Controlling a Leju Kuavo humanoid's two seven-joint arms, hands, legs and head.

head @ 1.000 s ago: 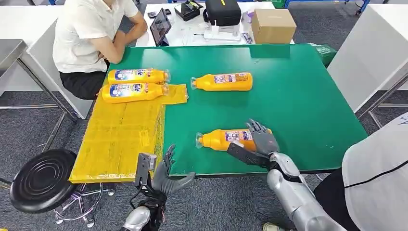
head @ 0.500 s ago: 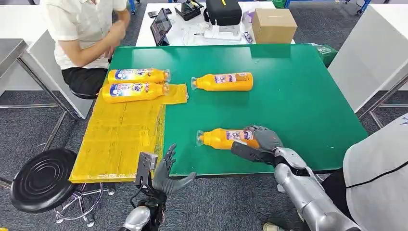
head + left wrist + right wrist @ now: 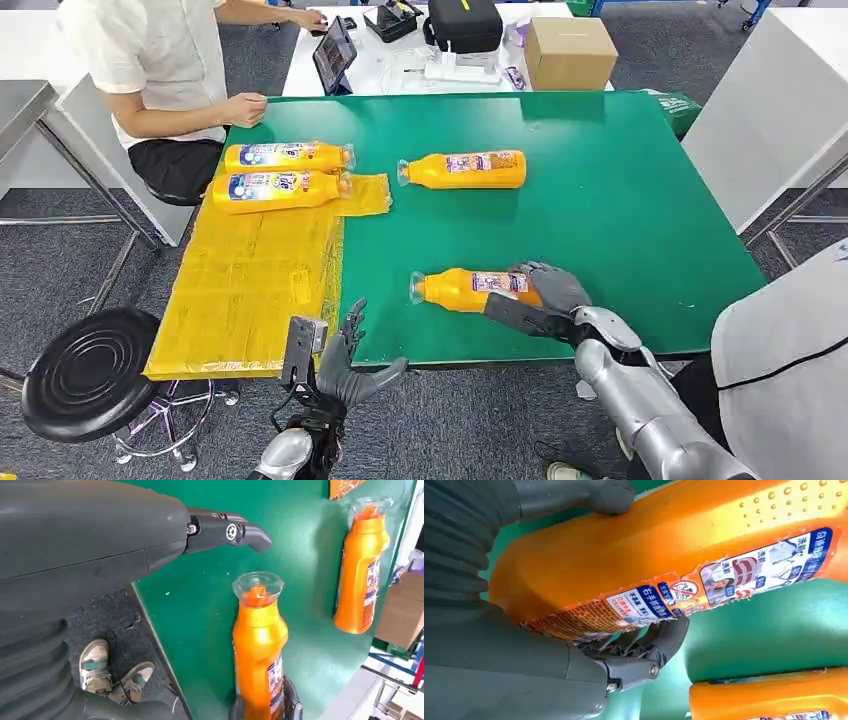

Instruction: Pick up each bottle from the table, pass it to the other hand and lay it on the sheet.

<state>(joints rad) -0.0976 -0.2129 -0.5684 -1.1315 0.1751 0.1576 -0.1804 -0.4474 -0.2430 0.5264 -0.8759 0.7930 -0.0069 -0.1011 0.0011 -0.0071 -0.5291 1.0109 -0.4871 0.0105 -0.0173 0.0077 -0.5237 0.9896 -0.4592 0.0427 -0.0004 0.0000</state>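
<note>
Starting at your far left, a black stool [image 3: 88, 372] stands on the grey floor beside the yellow sheet [image 3: 250, 285], which hangs over the left edge of the green table [image 3: 620, 200]. A person in a white shirt [image 3: 150, 60] sits at the table's far left corner. Two bottles lie side by side at the far end of the sheet, the farther sheet bottle [image 3: 288, 156] touching the nearer sheet bottle [image 3: 280, 188], caps pointing right. Your left hand [image 3: 345, 365] hovers above the table's near edge, holding nothing, fingers apart. Moving right, the far bottle [image 3: 462, 169] lies alone on the bare green mid-table, cap pointing left. Nearer you, the near bottle [image 3: 465, 289] lies on its side close to the front edge, cap left, and your right hand [image 3: 540, 300] grips its base end; in the right wrist view the thumb presses one face and the fingers [image 3: 649, 645] curl under the labelled side. A cardboard box [image 3: 568, 52] sits on the white table beyond
</note>
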